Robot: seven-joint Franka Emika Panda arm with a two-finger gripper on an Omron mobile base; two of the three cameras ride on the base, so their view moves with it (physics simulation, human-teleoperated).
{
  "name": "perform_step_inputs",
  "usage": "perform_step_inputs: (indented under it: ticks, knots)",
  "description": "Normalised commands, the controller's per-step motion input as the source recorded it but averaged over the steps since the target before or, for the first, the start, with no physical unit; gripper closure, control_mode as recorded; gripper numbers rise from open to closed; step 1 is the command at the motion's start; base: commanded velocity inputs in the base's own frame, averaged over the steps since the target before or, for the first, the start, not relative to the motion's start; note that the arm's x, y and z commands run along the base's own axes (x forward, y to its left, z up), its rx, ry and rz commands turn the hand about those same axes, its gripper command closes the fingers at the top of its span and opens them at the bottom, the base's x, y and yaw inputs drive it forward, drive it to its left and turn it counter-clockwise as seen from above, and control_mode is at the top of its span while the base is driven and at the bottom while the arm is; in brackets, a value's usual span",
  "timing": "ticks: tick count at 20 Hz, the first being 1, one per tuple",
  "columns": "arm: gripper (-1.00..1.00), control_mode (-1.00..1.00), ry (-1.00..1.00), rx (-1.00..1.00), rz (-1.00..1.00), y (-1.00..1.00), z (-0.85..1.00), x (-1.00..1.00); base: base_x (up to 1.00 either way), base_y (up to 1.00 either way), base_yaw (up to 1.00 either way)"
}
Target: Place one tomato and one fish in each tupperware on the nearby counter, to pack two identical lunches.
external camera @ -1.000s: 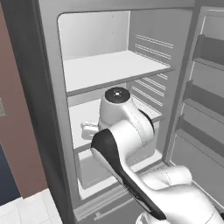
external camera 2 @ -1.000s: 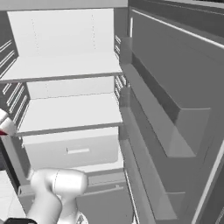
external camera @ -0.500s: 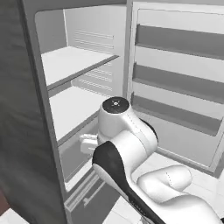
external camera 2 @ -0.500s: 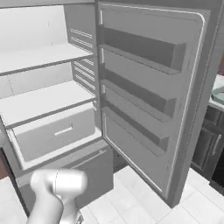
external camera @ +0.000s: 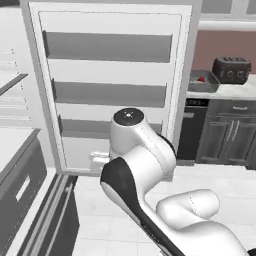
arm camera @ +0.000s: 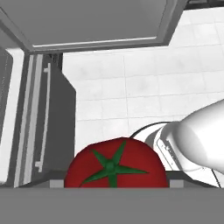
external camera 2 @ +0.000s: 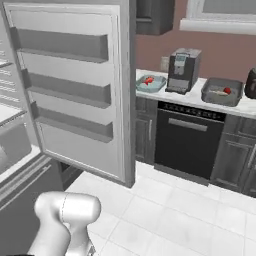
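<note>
1. The hand view looks down the tool at a red tomato with a green star-shaped stem, sitting close between its fingers; the tool grips the tomato, carried above the white tiled floor.
2. The open fridge door stands to the left.
3. On the marble table, a pale blue tupperware and a dark grey tupperware each already hold something red, flanking a coffee machine.
4. The tomato probably belongs in one of them.
</note>
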Motion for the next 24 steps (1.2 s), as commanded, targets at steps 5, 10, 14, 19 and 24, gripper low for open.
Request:
perform_step_inputs:
  ticks: [5,10,14,19,24]
  knots:
    - [1.0,1.0,0.0,0.0,0.0,0.0,0.0,0.0,-0.34,-0.99,-0.69]
    - [1.0,1.0,0.0,0.0,0.0,0.0,0.0,0.0,-0.03,-1.0,-0.57]
    - [1.0,1.0,0.0,0.0,0.0,0.0,0.0,0.0,0.92,-0.68,-0.19]
    - [1.0,1.0,0.0,0.0,0.0,0.0,0.0,0.0,1.0,-0.18,-0.01]
    - [1.0,1.0,0.0,0.0,0.0,0.0,0.0,0.0,1.0,0.41,0.0]
